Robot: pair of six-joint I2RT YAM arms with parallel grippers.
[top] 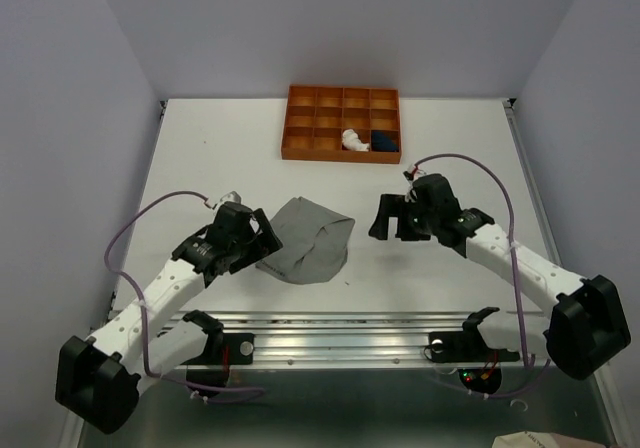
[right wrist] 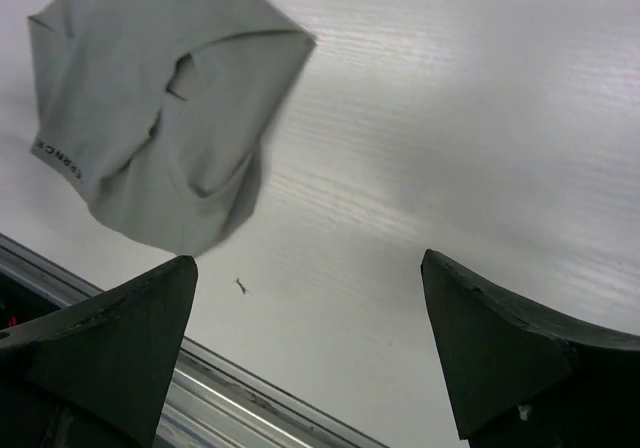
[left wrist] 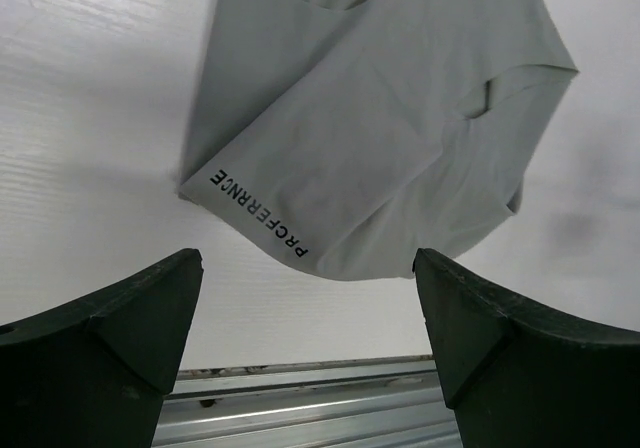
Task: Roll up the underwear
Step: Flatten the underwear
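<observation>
The grey underwear (top: pixel 308 238) lies rumpled on the white table between the arms; it also shows in the left wrist view (left wrist: pixel 390 128) with black lettering on its band, and in the right wrist view (right wrist: pixel 160 118). My left gripper (top: pixel 262 240) is open and empty at its left edge (left wrist: pixel 310 268). My right gripper (top: pixel 392 216) is open and empty to its right, apart from it (right wrist: pixel 308 268). The pale pink-white underwear (top: pixel 353 140) and the navy underwear (top: pixel 385 140) sit rolled in compartments of the orange tray (top: pixel 300 150).
The orange compartment tray stands at the back centre of the table. A metal rail (top: pixel 340 328) runs along the table's near edge, also in the left wrist view (left wrist: pixel 300 408). A small dark speck (right wrist: pixel 240 286) lies on the table near the grey cloth.
</observation>
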